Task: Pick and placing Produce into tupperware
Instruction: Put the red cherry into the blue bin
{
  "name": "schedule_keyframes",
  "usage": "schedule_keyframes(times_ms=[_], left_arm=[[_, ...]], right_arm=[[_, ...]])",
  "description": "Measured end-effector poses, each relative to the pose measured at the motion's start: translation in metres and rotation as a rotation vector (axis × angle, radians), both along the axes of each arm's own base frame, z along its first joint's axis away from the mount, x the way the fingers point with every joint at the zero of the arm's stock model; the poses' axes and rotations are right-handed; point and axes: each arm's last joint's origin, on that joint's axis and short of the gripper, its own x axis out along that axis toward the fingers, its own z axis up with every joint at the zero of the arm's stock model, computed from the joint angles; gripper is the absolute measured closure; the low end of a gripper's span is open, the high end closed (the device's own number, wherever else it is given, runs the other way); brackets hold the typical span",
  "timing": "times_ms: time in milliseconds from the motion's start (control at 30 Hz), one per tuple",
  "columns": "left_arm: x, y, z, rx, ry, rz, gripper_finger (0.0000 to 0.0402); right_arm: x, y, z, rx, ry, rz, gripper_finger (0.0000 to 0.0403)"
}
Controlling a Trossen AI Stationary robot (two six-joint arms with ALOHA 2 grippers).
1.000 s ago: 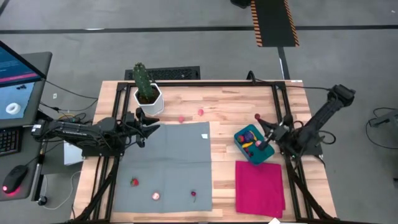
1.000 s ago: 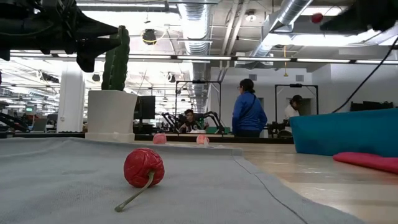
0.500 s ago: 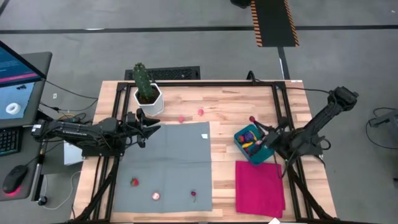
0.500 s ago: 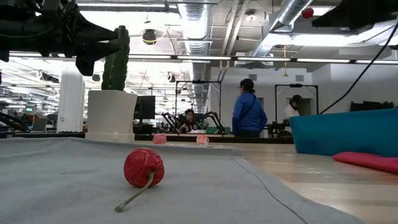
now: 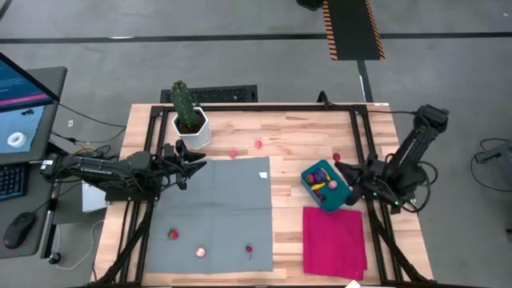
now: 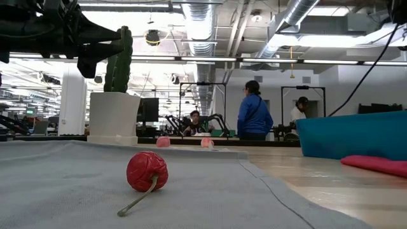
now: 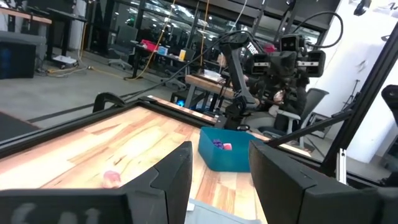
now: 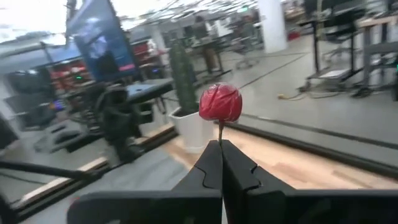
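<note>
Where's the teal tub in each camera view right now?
High view: teal tub right of centre, beyond the magenta cloth.
Low view: right edge.
Left wrist view: centre.
Right wrist view: not in it.
Landmark: cactus.

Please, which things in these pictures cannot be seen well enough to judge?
- Contents of the teal tub: too small in the high view; the low view shows only its wall.
- Pink pieces on the wood: too small to name.
- Right gripper: absent from the low view; only its wrist view shows it shut on a red cherry by the stem.
</note>
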Motion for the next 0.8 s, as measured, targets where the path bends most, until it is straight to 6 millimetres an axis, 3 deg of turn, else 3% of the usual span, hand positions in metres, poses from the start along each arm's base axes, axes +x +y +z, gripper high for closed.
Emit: schedule_keyframes(times_ms=[367, 533, 667, 800], left_arm=[[-0.001, 0.002, 0.003, 0.009, -0.027, 0.082, 0.0254], [-0.002, 0.002, 0.008, 0.032, -0.069, 0.087, 0.0254], [-0.002, 0.002, 0.009, 0.038, -0.078, 0.088, 0.0254], [-0.002, 0.002, 0.009, 0.048, -0.082, 0.090, 0.0254]], right_arm=[[-0.012, -0.001, 0.006, -0.116, 0.068, 0.074, 0.0392], [-0.017, 0.010, 0.006, -0.235, -0.014, 0.267, 0.0393], [-0.007, 0.017, -0.011, -0.254, -0.011, 0.352, 0.0393], [0.010, 0.009, -0.036, -0.198, 0.055, 0.487, 0.0393]])
